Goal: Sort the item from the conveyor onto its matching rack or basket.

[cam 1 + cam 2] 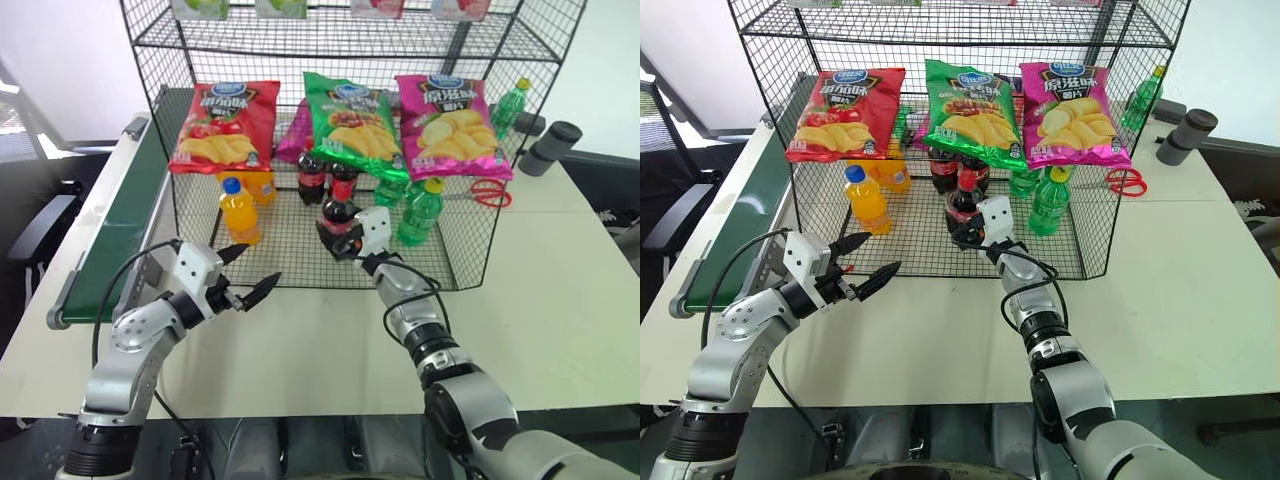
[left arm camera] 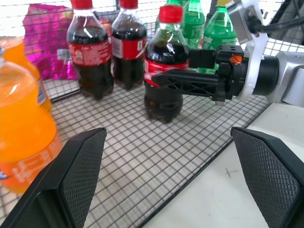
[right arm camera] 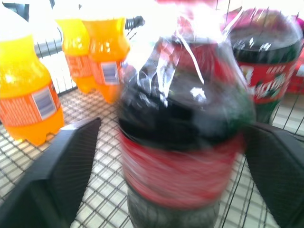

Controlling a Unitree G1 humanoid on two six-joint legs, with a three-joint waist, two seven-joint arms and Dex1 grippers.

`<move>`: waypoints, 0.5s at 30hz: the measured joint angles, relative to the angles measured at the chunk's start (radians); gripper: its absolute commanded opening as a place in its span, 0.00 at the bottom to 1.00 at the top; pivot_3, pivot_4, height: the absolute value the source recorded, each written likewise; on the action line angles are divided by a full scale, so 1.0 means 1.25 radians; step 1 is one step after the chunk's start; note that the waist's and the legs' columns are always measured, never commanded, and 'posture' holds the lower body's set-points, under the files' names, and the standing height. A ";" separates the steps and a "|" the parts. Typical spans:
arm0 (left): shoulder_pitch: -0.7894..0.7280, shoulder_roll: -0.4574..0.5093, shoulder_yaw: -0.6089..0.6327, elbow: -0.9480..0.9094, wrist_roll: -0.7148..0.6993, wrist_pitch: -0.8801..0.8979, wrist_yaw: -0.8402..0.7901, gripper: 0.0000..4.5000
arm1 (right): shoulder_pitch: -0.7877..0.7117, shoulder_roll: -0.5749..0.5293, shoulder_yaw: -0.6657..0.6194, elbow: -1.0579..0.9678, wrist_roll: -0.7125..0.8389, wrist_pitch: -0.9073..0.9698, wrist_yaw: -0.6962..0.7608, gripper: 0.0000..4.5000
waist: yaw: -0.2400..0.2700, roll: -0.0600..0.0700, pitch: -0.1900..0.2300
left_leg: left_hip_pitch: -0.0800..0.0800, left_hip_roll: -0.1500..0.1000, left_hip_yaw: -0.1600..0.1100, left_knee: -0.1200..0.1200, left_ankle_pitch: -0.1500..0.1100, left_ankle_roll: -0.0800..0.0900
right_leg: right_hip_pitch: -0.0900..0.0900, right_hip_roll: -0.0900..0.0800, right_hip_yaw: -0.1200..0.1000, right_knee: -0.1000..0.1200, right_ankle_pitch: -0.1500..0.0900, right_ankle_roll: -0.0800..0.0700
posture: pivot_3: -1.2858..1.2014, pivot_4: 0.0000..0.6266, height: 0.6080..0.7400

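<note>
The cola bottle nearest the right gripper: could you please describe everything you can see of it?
The cola bottle is small, clear plastic, filled with dark brown liquid, with a red cap and a red label around its middle. It stands upright on the grid floor of the black wire rack, in front of two identical cola bottles. The right gripper has a finger on either side of it, jaws open; whether the fingers touch the bottle is unclear.
</note>
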 measured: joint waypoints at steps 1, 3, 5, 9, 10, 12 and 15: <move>0.000 0.000 -0.006 0.000 0.000 0.000 -0.001 1.00 | 0.000 -0.001 0.000 -0.001 0.000 -0.001 0.005 1.00 | 0.000 0.000 0.000 | 0.000 0.000 0.000 0.000 0.000 0.000 | 0.000 0.000 0.000 0.000 0.000 0.000 | 0.52 0.24 1.00; -0.001 -0.002 -0.012 0.001 0.000 0.000 -0.003 1.00 | 0.008 -0.009 0.002 -0.016 -0.001 -0.003 0.020 1.00 | -0.001 0.000 0.000 | 0.000 0.000 0.000 0.000 0.000 0.000 | 0.000 0.000 0.000 0.000 0.000 0.000 | 0.52 0.24 1.00; -0.002 -0.002 -0.016 0.001 0.000 0.000 -0.003 1.00 | 0.021 -0.019 0.004 -0.043 -0.001 -0.007 0.034 1.00 | -0.001 0.000 0.000 | 0.000 0.000 0.000 0.000 0.000 0.000 | 0.000 0.000 0.000 0.000 0.000 0.000 | 0.52 0.24 1.00; -0.006 -0.003 -0.016 0.004 0.000 -0.001 -0.003 1.00 | 0.080 -0.058 0.010 -0.145 -0.001 0.010 0.073 1.00 | 0.001 0.000 0.000 | 0.000 0.000 0.000 0.000 0.000 0.000 | 0.000 -0.001 0.000 0.000 0.000 0.000 | 0.52 0.24 1.00; -0.006 -0.003 -0.016 0.005 0.000 0.000 -0.003 1.00 | 0.098 -0.070 0.010 -0.174 -0.001 0.021 0.081 1.00 | 0.001 0.000 0.000 | 0.000 0.000 0.000 0.000 0.000 0.000 | 0.000 -0.001 0.000 0.000 0.000 0.000 | 0.52 0.24 1.00; -0.006 -0.003 -0.016 0.006 0.000 0.000 -0.002 1.00 | 0.137 -0.099 0.009 -0.232 0.000 0.047 0.097 1.00 | 0.002 0.000 0.000 | 0.000 0.000 0.000 0.000 0.000 0.000 | 0.000 -0.001 0.000 0.000 0.000 0.000 | 0.52 0.24 1.00; -0.006 -0.003 -0.015 0.006 0.000 0.005 0.005 1.00 | 0.204 -0.158 0.000 -0.333 0.017 0.099 0.129 1.00 | 0.002 0.000 0.000 | 0.000 0.000 0.000 0.000 0.000 0.000 | 0.000 -0.001 0.000 0.000 0.000 0.000 | 0.52 0.24 1.00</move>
